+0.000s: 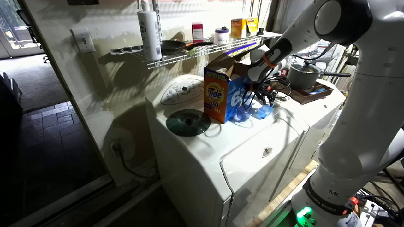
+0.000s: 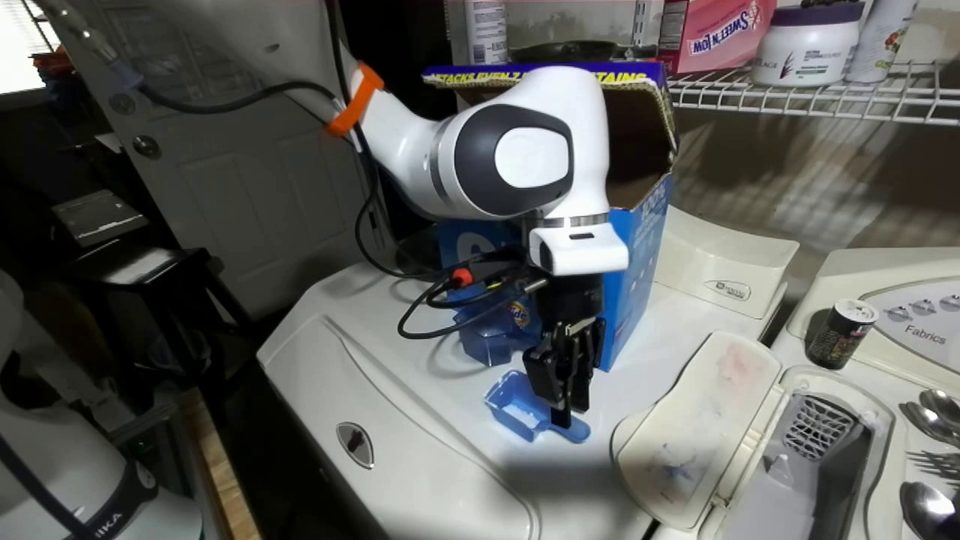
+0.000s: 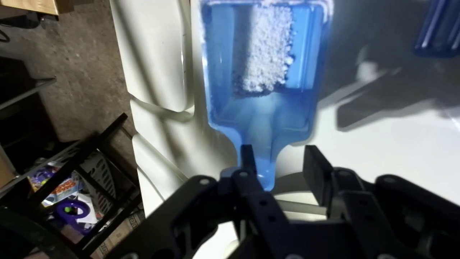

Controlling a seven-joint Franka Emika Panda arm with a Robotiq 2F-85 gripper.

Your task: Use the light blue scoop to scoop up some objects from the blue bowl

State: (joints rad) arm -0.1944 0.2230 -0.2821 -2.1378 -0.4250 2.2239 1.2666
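Observation:
The light blue scoop point(image 3: 219, 82) lies on the white washer top point(image 2: 420, 420), with white granules in its cup, as the wrist view shows. My gripper point(image 3: 279, 162) comes down over the scoop's handle, its fingers standing apart. The left finger point(image 3: 248, 158) overlaps the handle in that view, while a gap shows between the handle and the right finger point(image 3: 316, 172). Whether the left finger touches the handle I cannot tell. In an exterior view the gripper point(image 2: 570, 414) stands at the handle end of the scoop point(image 2: 517, 409). The blue bowl point(image 1: 188, 122), round and dark teal, sits left of the detergent box.
Close behind the gripper stands the tall detergent box point(image 2: 634, 277), its flaps up. A darker blue translucent cup point(image 2: 487, 341) is beside the scoop. An opened white dispenser lid point(image 2: 697, 427) lies nearby. A brown tray point(image 1: 304, 101) bears the grey pot point(image 1: 303, 75). Cables point(image 2: 420, 315) loop around the wrist.

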